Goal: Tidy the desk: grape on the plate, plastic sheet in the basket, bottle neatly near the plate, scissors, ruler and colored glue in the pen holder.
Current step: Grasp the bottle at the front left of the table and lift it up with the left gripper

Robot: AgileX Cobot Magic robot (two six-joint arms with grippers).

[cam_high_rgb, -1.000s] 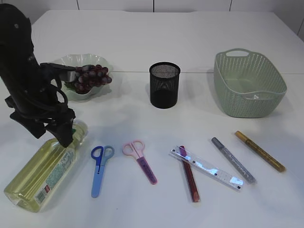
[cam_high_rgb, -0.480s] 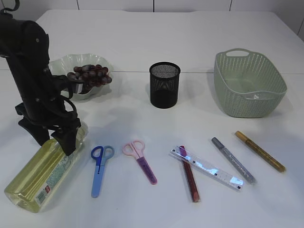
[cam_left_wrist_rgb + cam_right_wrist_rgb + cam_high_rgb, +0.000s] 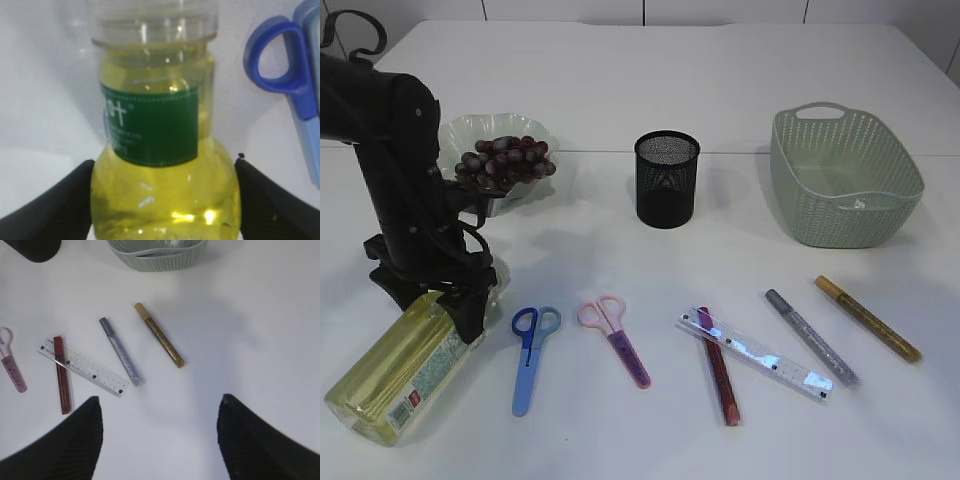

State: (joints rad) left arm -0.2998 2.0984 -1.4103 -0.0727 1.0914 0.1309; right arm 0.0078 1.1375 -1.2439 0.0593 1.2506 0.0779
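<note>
The bottle [image 3: 405, 365] of yellow liquid lies on its side at the front left. My left gripper [image 3: 468, 305] straddles its shoulder, jaws open, with a finger close along each side [image 3: 165, 167]. The grapes [image 3: 505, 160] rest on the plate [image 3: 470, 128]. Blue scissors [image 3: 530, 350], pink scissors [image 3: 615, 335], a clear ruler [image 3: 755, 352] and red [image 3: 718, 375], silver [image 3: 810, 337] and gold [image 3: 868, 318] glue pens lie along the front. My right gripper [image 3: 160, 400] hangs open and empty above bare table. I cannot make out the plastic sheet.
The black mesh pen holder [image 3: 667, 180] stands mid-table. The green basket [image 3: 845, 190] sits at the back right. The blue scissors' handle [image 3: 280, 60] lies just right of the bottle neck. The ruler [image 3: 82, 365] overlaps the red pen [image 3: 61, 375].
My left arm has swung down and toward the front, bringing its gripper lower over the bottle's shoulder. The bottle has shifted slightly. Everything else has stayed put.
</note>
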